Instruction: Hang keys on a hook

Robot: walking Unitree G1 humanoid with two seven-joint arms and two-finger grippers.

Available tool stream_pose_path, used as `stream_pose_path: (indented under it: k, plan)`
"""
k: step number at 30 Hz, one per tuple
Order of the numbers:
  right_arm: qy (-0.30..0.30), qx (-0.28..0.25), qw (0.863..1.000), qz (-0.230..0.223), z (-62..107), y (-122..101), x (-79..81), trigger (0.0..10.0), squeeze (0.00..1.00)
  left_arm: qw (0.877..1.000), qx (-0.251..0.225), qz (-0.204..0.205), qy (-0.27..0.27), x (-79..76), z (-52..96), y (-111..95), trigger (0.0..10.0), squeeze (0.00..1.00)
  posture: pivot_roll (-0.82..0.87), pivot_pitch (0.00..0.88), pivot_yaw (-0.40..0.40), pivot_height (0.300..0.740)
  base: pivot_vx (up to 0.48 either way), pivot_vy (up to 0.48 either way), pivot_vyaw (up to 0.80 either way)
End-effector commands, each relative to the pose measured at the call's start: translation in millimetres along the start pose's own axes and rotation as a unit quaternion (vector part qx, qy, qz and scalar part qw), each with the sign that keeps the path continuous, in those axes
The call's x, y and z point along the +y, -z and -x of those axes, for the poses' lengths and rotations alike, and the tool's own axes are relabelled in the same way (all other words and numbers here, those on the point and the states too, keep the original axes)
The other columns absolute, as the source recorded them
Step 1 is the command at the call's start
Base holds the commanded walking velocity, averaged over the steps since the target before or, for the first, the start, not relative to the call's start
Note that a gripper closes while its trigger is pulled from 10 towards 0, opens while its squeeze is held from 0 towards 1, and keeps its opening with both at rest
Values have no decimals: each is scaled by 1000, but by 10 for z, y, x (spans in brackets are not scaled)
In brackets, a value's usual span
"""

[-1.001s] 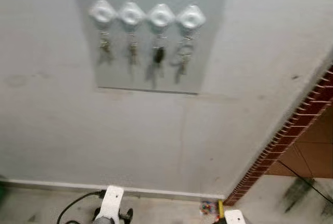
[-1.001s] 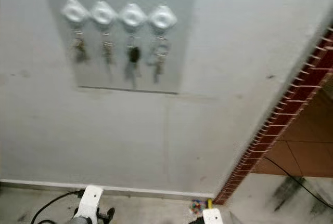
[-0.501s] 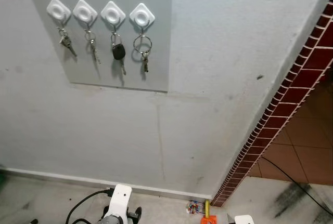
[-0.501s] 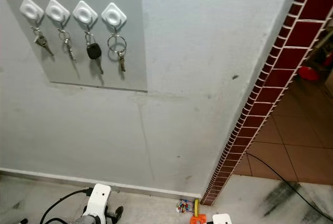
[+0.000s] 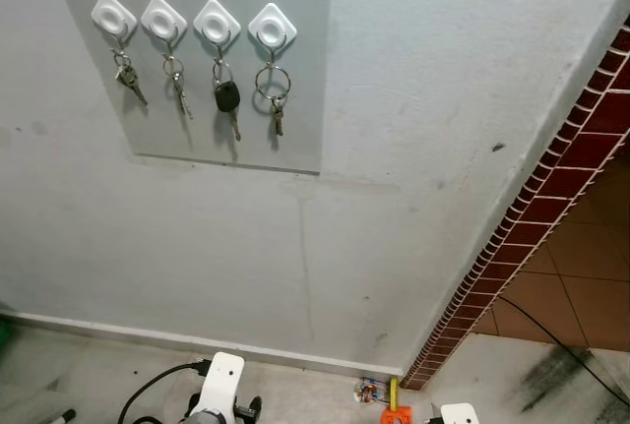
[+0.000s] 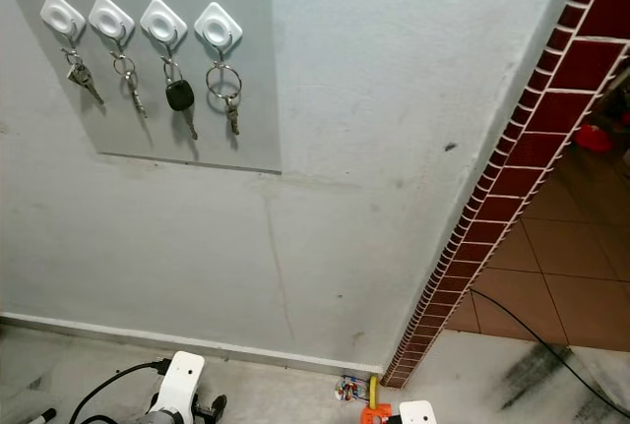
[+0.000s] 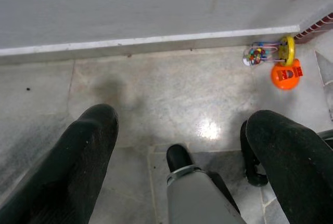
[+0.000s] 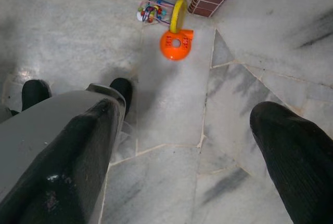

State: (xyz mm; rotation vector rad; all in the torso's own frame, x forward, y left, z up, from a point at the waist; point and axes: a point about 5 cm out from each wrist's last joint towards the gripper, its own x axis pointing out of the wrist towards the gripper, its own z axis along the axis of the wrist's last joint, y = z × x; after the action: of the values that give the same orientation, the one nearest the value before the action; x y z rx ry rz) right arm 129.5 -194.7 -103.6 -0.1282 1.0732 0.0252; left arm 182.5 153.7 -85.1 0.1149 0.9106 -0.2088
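- The pale grey plastered wall (image 5: 413, 149) takes up most of the head views, with a white skirting strip (image 5: 148, 337) along its foot.
- A dark red brick-tiled wall edge (image 5: 551, 188) runs diagonally on the right, beside brown floor tiles (image 5: 581, 296).
- The grey marble floor (image 7: 171, 99) lies below both arms.
- A darker grey rectangular panel (image 5: 295, 99) on the wall carries four white diamond-shaped hooks (image 5: 218, 24) in a row.
- Each hook holds keys: a small key bunch (image 5: 126, 75), a thin key (image 5: 180, 85), a black-headed car key (image 5: 227, 99), and a large ring with a short key (image 5: 274, 90).
- The left end effector (image 7: 182, 146) hangs low over the floor, fingers spread, holding nothing.
- The right end effector (image 8: 182, 146) likewise, fingers spread wide.
- An orange and yellow toy (image 8: 176, 37) lies by the wall corner.
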Motion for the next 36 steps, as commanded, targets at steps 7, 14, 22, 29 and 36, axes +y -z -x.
stream_pose_path:
  k: [7,14,22,29,36]
  plan:
    - [-12,21,1000,-6,16,114,72,10000,0,1000,2,15,-7,9,2,13,10000,0,-76,0,10,740,0,-69,0]
    - [-11,23,1000,-9,19,126,67,10000,0,1000,5,15,-9,19,5,24,10000,0,-74,0,10,740,0,0,0]
    - [-11,24,1000,-14,19,128,60,10000,0,1000,8,27,-10,25,9,41,10000,0,-73,0,9,740,0,180,0]
    - [-11,26,999,-17,20,134,64,10000,0,1000,10,13,-12,29,10,43,10000,0,-73,0,10,740,0,342,0]
    - [-10,27,999,-21,21,140,60,10000,0,1000,9,18,-11,29,9,39,10000,0,-74,0,12,740,0,0,0]
